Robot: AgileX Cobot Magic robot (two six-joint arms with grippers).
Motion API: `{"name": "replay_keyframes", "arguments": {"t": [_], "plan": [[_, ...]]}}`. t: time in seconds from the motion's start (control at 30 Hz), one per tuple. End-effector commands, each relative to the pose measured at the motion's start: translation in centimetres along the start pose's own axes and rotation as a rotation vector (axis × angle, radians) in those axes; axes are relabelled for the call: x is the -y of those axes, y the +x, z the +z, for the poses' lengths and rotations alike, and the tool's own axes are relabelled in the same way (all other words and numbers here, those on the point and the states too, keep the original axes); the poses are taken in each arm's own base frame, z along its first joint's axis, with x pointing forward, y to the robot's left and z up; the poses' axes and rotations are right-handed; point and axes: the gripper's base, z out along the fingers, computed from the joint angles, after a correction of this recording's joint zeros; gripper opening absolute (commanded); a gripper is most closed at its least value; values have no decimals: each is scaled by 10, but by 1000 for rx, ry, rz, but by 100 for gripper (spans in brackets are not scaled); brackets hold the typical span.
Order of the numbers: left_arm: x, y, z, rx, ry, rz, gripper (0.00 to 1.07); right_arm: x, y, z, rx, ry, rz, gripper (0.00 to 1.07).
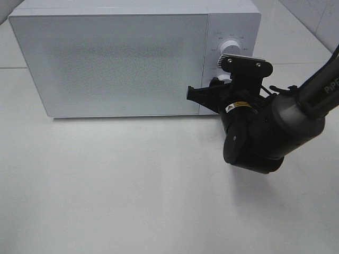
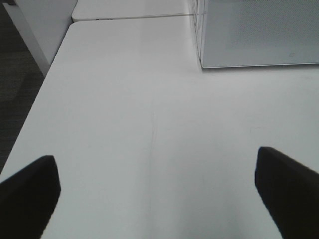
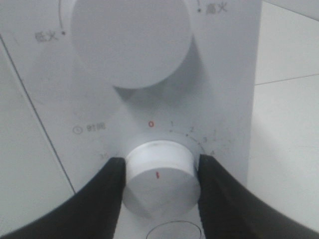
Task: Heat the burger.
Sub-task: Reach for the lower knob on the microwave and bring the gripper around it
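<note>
Two white knobs sit on the microwave (image 1: 116,58) panel, the upper knob (image 3: 130,40) and the lower knob (image 3: 158,167); the right pincer (image 3: 160,180) is closed partway onto the lower knob, a dark finger (image 3: 102,191) touching each side; the left pincer (image 2: 157,189) hangs spread wide above the counter (image 2: 149,99), holding nothing; the microwave door (image 1: 106,63) is closed, so where the burger lies cannot be told.

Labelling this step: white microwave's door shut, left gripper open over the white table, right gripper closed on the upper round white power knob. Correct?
One error: the right gripper is closed on the lower round white timer knob, not the upper knob, which stands free. The right wrist view shows it. The rest holds.
</note>
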Motion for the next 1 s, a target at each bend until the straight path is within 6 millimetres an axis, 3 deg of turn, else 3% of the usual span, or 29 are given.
{"name": "replay_keyframes", "arguments": {"t": [0.03, 0.43, 1.0], "plan": [[1, 0, -2, 25, 2, -11, 100, -14, -24, 0, 233, -135, 28, 8], [1, 0, -2, 25, 2, -11, 100, -22, -25, -1, 221, -247, 188, 9], [1, 0, -2, 25, 2, -11, 100, -26, -25, -2, 156, -328, 600, 9]]}}
